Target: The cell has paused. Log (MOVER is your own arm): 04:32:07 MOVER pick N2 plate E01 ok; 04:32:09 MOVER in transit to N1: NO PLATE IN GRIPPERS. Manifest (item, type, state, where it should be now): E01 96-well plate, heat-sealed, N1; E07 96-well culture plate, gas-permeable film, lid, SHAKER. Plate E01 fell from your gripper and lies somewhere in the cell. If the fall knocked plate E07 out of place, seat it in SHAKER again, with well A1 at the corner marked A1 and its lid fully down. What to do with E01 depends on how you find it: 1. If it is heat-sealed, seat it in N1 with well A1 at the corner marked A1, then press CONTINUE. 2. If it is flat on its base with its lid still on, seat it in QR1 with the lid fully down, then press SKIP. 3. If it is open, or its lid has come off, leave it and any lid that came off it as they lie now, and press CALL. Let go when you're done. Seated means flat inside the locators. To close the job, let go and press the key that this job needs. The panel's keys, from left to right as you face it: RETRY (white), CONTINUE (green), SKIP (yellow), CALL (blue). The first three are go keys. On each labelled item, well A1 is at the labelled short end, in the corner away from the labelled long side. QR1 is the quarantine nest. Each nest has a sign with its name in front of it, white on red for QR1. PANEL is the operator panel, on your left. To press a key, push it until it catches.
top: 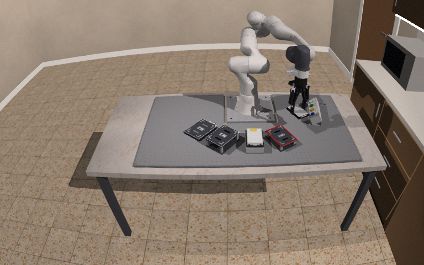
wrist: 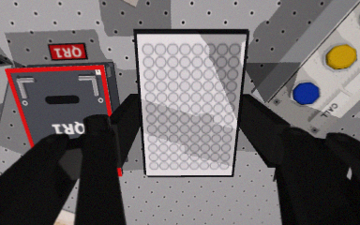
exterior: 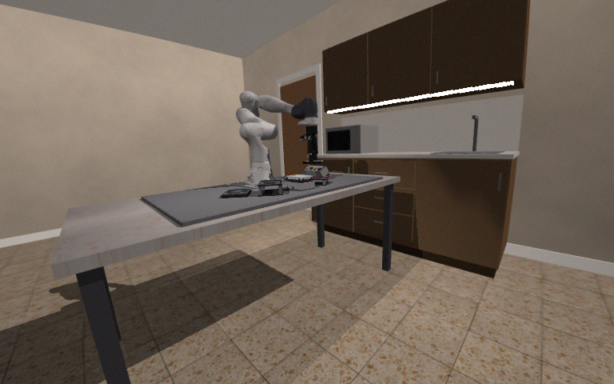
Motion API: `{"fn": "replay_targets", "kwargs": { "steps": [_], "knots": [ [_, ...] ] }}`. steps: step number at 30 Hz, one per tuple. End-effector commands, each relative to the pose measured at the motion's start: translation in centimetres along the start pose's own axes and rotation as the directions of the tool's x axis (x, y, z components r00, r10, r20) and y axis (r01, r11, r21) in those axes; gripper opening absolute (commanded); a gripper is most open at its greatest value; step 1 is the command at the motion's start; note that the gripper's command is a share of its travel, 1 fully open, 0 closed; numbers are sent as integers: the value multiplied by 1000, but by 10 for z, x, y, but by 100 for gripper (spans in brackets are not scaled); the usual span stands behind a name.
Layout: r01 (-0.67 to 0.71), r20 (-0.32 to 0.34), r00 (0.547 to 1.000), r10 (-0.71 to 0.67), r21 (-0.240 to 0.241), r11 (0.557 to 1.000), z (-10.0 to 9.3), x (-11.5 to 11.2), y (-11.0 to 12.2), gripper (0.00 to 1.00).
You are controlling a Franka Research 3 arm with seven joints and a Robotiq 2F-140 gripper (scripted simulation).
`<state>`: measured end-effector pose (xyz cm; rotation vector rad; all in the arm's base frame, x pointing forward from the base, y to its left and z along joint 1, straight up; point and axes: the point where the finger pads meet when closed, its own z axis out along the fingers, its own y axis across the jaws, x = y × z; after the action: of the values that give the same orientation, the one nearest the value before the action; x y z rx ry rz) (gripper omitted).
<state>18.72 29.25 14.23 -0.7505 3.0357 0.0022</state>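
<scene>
Grey mat (top: 175, 149) covers most of the table (top: 102, 156); arm's base at the back edge. Along the mat's middle, from the top view: two dark nests on the left (signs too small to read, one of them should be N1) (top: 222, 135), then the shaker (top: 254, 147) with plate E07 (top: 253, 136) lying square on it, looks undisturbed, then the red-edged QR1 nest (top: 280, 135). Operator panel (top: 314, 110) sits at the right of the view, yellow key (wrist: 341, 55) and blue CALL key (wrist: 306, 92) visible from the wrist. Gripper (top: 298, 105) hangs beside the panel, fingers clamped across the long sides of plate E01 (wrist: 189, 105), held off the mat. Its top is a flat sealed film over the wells, no lid, so case 1 applies by my reading. Step in hand: carrying E01. Next move calls for transit past QR1 and the shaker to N1, turning the plate so A1 meets the marked corner (label end not visible here), setting it flat, releasing, then pressing CONTINUE.
</scene>
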Motion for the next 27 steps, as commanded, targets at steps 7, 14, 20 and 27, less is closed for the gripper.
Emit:
{"fn": "replay_targets", "kwargs": {
  "steps": [7,14,20,27],
  "knots": [
    [-10,-12,1000,10,4,1000,-11,4,0,10],
    [-10,-12,1000,10,4,1000,-14,4,0,10],
    [-10,-12,1000,10,4,1000,-15,4,0,10],
    [-10,-12,1000,10,4,1000,-15,4,0,10]
  ]
}}
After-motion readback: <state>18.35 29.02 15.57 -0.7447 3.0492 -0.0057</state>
